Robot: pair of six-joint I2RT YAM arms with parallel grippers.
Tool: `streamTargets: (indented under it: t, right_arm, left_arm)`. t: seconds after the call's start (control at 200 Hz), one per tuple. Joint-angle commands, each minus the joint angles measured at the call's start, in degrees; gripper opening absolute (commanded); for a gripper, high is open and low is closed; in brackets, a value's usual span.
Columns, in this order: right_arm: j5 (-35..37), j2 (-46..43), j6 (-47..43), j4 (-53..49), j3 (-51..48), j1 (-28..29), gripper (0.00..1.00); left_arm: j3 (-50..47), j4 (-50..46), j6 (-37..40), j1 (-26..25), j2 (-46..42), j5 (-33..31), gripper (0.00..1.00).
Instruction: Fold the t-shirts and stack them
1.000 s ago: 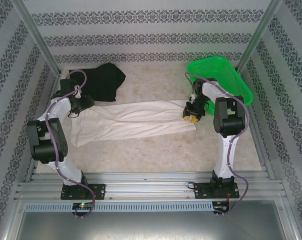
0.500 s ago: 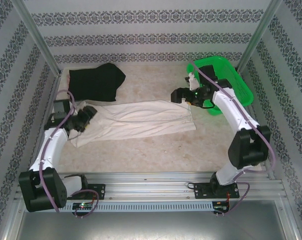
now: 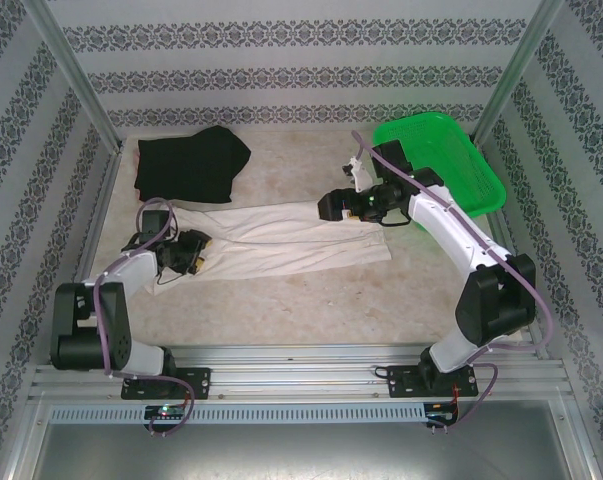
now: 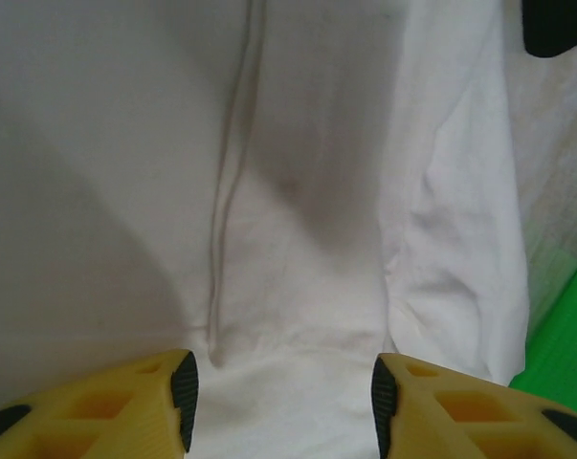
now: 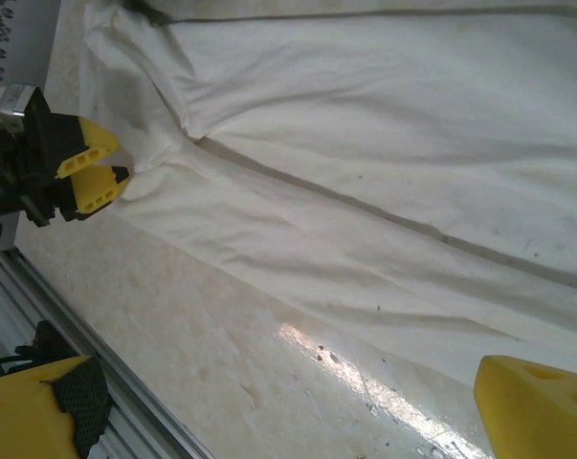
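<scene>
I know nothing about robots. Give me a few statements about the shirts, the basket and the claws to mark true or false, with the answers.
1. The black shirt lies at the far left corner of the table. True.
2. The white shirt is inside the green basket. False: it lies stretched out on the table, left of the basket.
3. Both claws are open. True: the left claw has white cloth between its fingers, and the right claw is spread wide above the white shirt.
4. The right claw grips the black shirt. False: it is open, holds nothing, and hangs over the white shirt's right end.
</scene>
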Motion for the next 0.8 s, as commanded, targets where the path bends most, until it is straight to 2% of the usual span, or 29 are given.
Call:
streamTargets:
  t: [0.0, 0.135, 0.23, 0.335, 0.6, 0.794]
  right_arm:
    - [1.52, -1.90, -0.70, -0.84, -0.56, 0.48, 0.98]
    - [2.86, -2.07, -1.54, -2.32, -0.07, 0.50, 0.98]
    - [3.17, -2.07, -1.62, -2.46, -0.07, 0.48, 0.98]
    - [3.33, -1.90, -1.54, -2.51, 0.17, 0.46, 0.98]
    - [4.82, -2.03, -1.81, -3.05, 0.32, 0.39, 0.98]
    - [5.26, -1.99, -1.70, -2.94, 0.19, 0.39, 0.98]
  left_arm:
    - [0.78, 2.95, -2.82, -0.76, 1.99, -0.97, 0.47]
    - [0.18, 1.85, -3.02, -0.80, 1.88, -2.13, 0.45]
    - [-0.18, 5.23, -4.06, -0.75, 3.40, -2.81, 0.42]
    - [1.40, 8.96, -5.51, -1.00, 6.24, -2.04, 0.31]
    - [6.86, 7.65, -3.77, -1.29, 9.63, -0.42, 0.01]
    - [10.14, 8.46, -3.00, -1.28, 12.62, 0.08, 0.00]
